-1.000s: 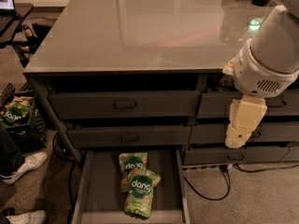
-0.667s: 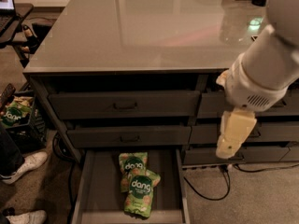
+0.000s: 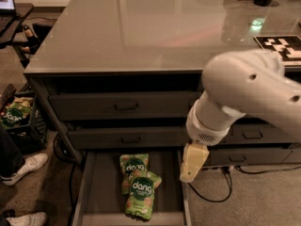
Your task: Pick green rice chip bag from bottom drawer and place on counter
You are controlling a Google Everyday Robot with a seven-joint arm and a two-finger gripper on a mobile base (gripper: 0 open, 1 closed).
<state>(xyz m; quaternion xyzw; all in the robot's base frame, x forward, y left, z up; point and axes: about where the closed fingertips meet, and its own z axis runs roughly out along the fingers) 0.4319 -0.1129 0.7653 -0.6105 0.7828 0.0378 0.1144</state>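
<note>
Compared with a second ago, the gripper (image 3: 189, 173) is being brought down and leftward, from well right of the bottom drawer (image 3: 102, 192) to just above that drawer's right side wall. The approach is therefore being judged as under way, with the grasp and the lift to the counter (image 3: 141, 27) not yet begun. Whether the gripper is open or closed cannot be told; nothing is being seen held in it. The green rice chip bag (image 3: 141, 194) is lying flat on the drawer's floor near its front edge, overlapping a second identical bag (image 3: 134, 164) behind it. Its long axis is being read as running front to back of the drawer, slightly slanted, with the top edge pointing toward the drawer's back and the printed face up.
</note>
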